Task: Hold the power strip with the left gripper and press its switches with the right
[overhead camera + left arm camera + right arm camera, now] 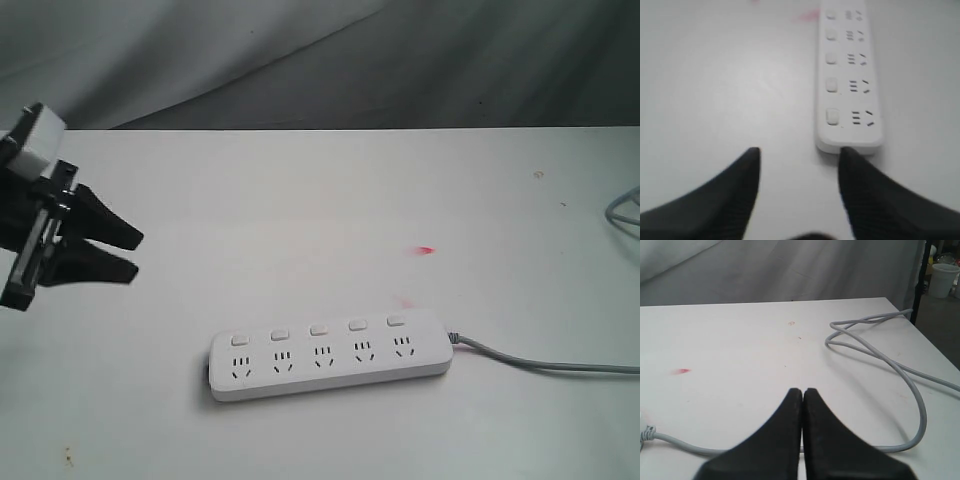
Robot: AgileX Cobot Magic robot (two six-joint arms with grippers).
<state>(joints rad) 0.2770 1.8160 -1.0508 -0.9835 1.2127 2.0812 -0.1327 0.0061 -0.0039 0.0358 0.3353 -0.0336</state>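
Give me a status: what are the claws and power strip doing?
Left gripper open, short of power strip. Right gripper shut, empty. Strip flat on table, untouched. Cord clear of switches.

Exterior and left-wrist overlap: power strip point(330, 357)

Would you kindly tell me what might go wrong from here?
The power strip lies unheld, the open left gripper off to its side; pressing the switches now would likely slide it. The grey cord loops on the table ahead of the shut right gripper and might snag it.
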